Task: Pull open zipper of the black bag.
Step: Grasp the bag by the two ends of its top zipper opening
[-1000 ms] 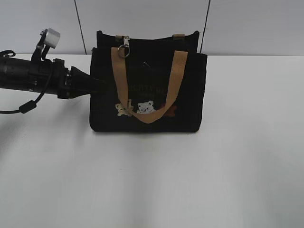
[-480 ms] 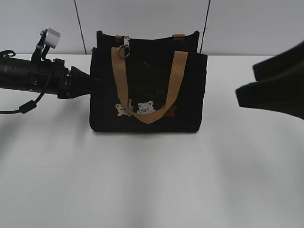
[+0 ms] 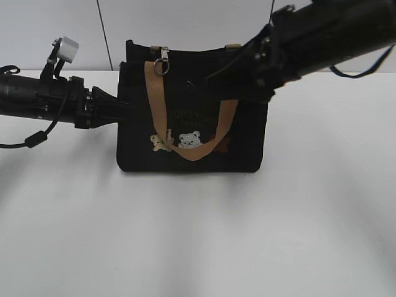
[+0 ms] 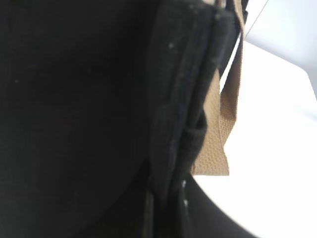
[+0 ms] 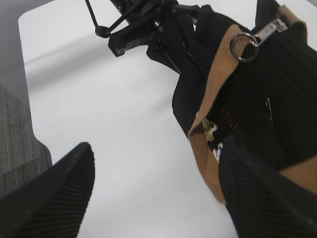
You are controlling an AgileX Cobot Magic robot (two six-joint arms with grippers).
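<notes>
One black bag [image 3: 192, 117] stands upright on a white table [image 3: 198, 235], near its far edge, flanked by two dark robot arms. The bag carries two tan webbing handles; the near one [image 3: 158, 105] loops down across its front above a row of small bear patches [image 3: 190, 140]. A single zipper runs along the bag's top edge, its silver pull [image 3: 163, 62] with a round ring hanging over the near handle toward the bag's left end. The left arm reaches in level from the left, and the left gripper [image 3: 120, 109] is closed narrowly on the bag's left side about halfway up; the left wrist view is filled with pinched black fabric and a tan strap end [image 4: 218, 134]. The right arm slants down from the upper right across the bag's right top corner. The right gripper [image 5: 153, 193] is spread wide and holds nothing, its two ribbed fingers [image 5: 59, 193] framing the table and the bag's front, with the pull apart from them in the right wrist view.
</notes>
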